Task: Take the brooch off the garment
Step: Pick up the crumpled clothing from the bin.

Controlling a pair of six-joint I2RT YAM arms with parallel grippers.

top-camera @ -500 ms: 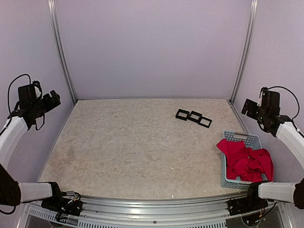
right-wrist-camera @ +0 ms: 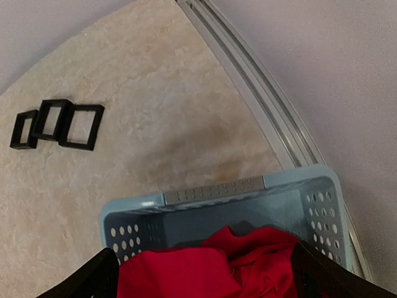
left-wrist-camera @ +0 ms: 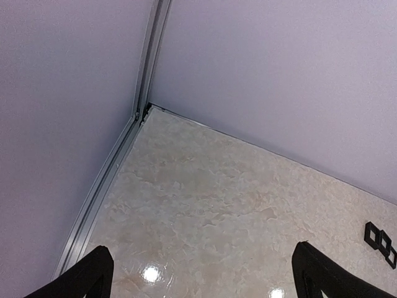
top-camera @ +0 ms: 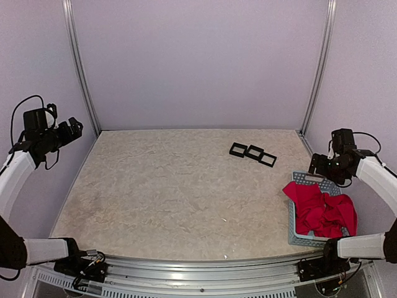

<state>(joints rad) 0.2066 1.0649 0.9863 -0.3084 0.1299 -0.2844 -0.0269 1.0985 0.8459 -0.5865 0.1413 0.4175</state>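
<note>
At the near right of the pale marbled stone-look table, the large bright red soft fabric garment is lying crumpled in the pale blue perforated plastic basket. It is filling most of the basket and spilling over the left and right rims, while the far end of the basket is showing bare floor and wall. No brooch can be made out on the folds in any view.

The right gripper is hanging above the far part of the basket and looking down into it. Its two black fingers are showing at the lower corners of the right wrist view, spread wide apart with nothing between them except the red cloth below, so the pincer is released. The views are not showing any contact with the fabric.

The left gripper is hovering high at the left side, well apart from the garment, and is facing the far left corner of the table. Its fingertips are likewise sitting far apart and holding nothing.

Farther back, right of the middle, three small black square open frames are lying in a slanted row on the table, touching one another. Plain lilac walls are closing in the far side.
</note>
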